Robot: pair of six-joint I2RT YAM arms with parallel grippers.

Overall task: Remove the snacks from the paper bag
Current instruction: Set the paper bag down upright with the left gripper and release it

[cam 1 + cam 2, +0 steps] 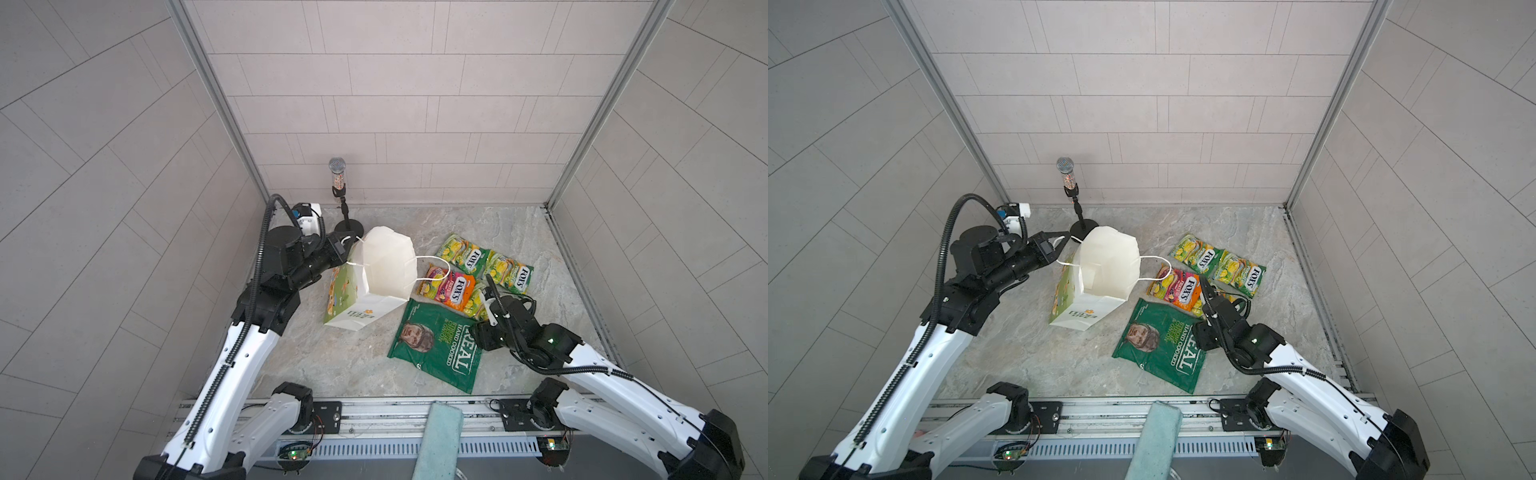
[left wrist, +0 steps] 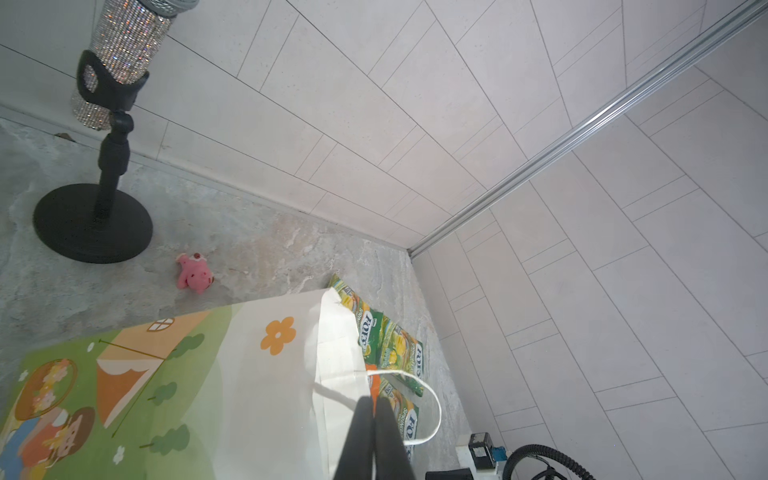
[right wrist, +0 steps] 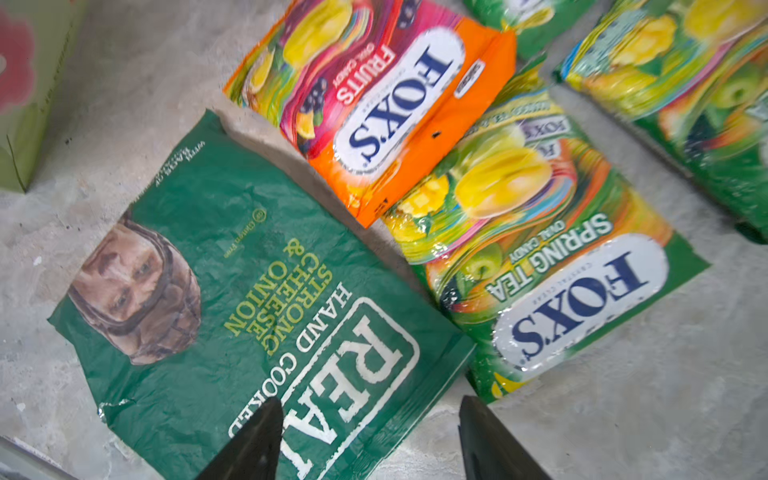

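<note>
— Top views first: where is the tall white paper carrier bag (image 1: 361, 307)?
— Standing left of centre on the grey marbled table (image 1: 316, 365), mouth up, in both top views. The left gripper (image 1: 1061, 243), jaws closed, pinches one white cord handle (image 1: 1073, 239). The opposite loop trails onto a pink-orange FOX'S packet (image 1: 449, 289).
— And the snacks?
— All five lie outside, right of the bag. Two green-yellow FOX'S packets (image 1: 463, 253) sit side by side at the back, with the pink-orange one before them. A third green-yellow packet (image 1: 475, 303) is half hidden under the right arm (image 1: 582, 361). A larger dark green REAL crisp bag (image 1: 436, 351) lies nearest the front rail (image 1: 374, 409). A glittery microphone on a black stand (image 1: 337, 174) rises behind the bag, and a teal cloth (image 1: 440, 436) drapes over the rail.
— Left wrist?
— Black fingers (image 2: 359, 440) are pressed together, the cord looping past them. The bag's green illustrated side fills the foreground, and a small pink toy (image 2: 194, 272) lies between it and the stand's base.
— Right wrist?
— Slightly blurred. The right gripper (image 3: 370, 400) hangs with jaws wide apart, holding nothing. One fingertip is over the crisp bag's lettering, the other over bare table just beside a green-yellow packet.
</note>
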